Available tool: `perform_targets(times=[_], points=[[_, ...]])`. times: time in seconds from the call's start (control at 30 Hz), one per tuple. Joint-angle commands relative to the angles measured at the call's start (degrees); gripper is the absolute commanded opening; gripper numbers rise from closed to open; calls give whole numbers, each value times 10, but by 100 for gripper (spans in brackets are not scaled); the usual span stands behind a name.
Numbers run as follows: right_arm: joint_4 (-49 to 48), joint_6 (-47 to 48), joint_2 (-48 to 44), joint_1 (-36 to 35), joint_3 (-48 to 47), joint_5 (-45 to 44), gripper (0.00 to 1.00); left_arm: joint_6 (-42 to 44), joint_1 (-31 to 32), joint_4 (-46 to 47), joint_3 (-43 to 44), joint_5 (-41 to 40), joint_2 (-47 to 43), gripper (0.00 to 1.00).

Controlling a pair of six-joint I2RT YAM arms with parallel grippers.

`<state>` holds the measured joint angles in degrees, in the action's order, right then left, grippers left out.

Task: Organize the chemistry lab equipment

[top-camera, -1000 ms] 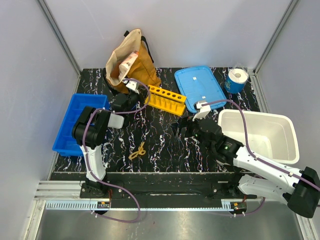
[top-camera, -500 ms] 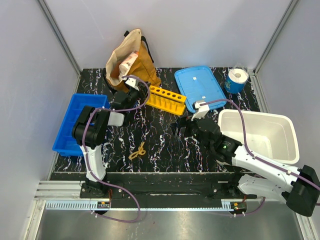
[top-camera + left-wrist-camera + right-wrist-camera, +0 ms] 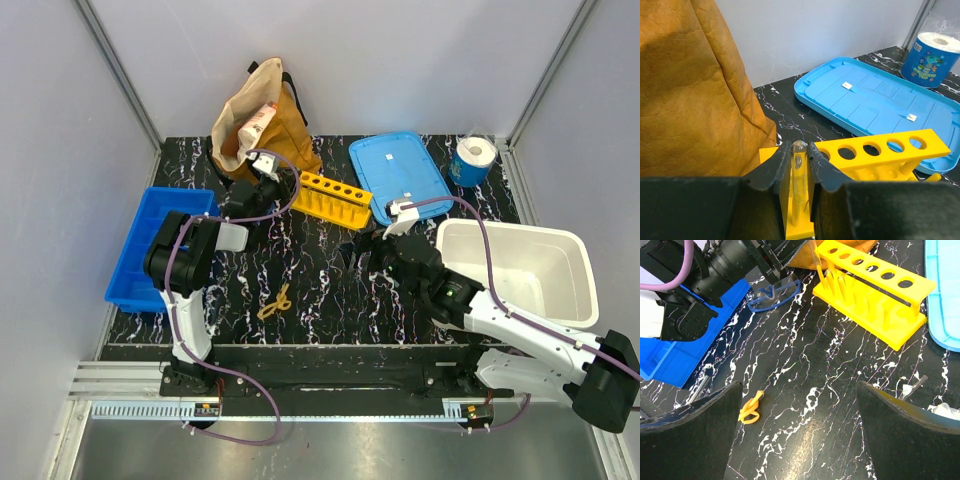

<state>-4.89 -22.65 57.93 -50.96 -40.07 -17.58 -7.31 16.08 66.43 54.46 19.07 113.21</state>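
My left gripper (image 3: 799, 152) is shut on a thin clear tube (image 3: 799, 167). The tube's rounded end sits at the left end of the yellow tube rack (image 3: 875, 150); whether it stands in a hole is hidden by the fingers. From above, the left gripper (image 3: 262, 180) is beside the rack (image 3: 335, 198). My right gripper (image 3: 800, 425) hangs open over bare table, nothing between its fingers. The small yellow looped piece (image 3: 751, 409) lies to its left. The blue-framed clear goggles (image 3: 775, 291) lie near the left arm. Another clear tube (image 3: 914, 387) lies at the right.
A tan fabric bag (image 3: 255, 120) stands at the back left, close behind the left gripper. A blue bin (image 3: 140, 250) is at the left, a light-blue lid (image 3: 400, 175) behind the rack, a white tub (image 3: 520, 270) at the right, a blue-wrapped paper roll (image 3: 472, 158) in the back right corner.
The left gripper with the tube has shifted slightly at the rack's left end. The right arm has barely moved.
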Motion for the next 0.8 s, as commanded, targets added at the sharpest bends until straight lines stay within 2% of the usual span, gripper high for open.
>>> perform_targets(times=[0.0, 0.77], points=[[-23, 13, -12, 1, -25, -22, 100, 4, -3, -10, 31, 9, -2, 20], [-25, 18, -19, 1, -23, -24, 100, 16, -3, -62, 43, 7, -11, 22]])
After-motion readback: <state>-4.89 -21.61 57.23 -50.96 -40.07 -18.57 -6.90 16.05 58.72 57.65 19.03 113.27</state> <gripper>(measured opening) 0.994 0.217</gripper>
